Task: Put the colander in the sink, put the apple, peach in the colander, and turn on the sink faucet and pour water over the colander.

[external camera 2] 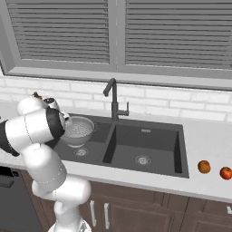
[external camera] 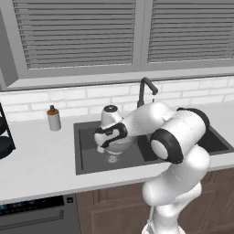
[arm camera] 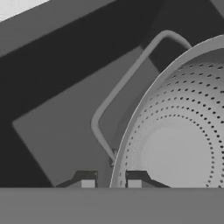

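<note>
Colander [external camera 2: 78,130] over the sink's [external camera 2: 149,168] left basin.
The faucet [external camera 2: 113,100] stands at the sink's back edge, between basins. A bottle [external camera: 54,119] sits on the counter [external camera: 41,160] left of the sink; peach [external camera 2: 204,166] and apple [external camera 2: 225,172] lie right of it, near the front edge.

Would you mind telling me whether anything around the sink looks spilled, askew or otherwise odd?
Nothing stands out. The perforated silver-grey metal colander hangs level over the dark double-basin sink, its rim pinched in the gripper. No water shows.

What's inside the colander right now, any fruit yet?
Nothing: the colander shows a bare perforated bowl, held by its rim in the hand over the sink. Its right edge runs out of view. Two fruits lie on the counter.
</note>
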Tool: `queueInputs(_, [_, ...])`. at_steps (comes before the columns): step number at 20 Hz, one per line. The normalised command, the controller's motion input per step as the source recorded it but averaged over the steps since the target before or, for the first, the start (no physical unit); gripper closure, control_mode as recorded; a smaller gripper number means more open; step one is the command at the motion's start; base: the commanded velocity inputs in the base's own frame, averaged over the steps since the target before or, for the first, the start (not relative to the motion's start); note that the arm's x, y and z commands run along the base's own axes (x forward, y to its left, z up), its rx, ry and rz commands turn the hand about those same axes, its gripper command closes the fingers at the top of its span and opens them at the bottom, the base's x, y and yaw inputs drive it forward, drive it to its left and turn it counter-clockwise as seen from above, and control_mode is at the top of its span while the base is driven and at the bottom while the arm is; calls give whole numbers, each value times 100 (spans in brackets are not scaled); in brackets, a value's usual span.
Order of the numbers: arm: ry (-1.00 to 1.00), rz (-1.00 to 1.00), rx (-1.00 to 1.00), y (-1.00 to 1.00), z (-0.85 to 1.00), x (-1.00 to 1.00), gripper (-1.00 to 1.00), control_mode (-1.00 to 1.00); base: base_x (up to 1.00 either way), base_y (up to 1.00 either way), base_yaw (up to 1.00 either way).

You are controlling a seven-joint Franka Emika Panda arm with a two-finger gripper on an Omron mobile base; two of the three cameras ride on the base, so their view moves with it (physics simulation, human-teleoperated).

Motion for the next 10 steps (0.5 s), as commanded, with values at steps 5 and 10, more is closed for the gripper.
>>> queueInputs(5, [0, 0, -3, -14, -50, 32, 100, -100, 0, 0, 0])
queueInputs(10, [2, 0, -4, -11, -43, 26, 100, -100, 0, 0, 0])
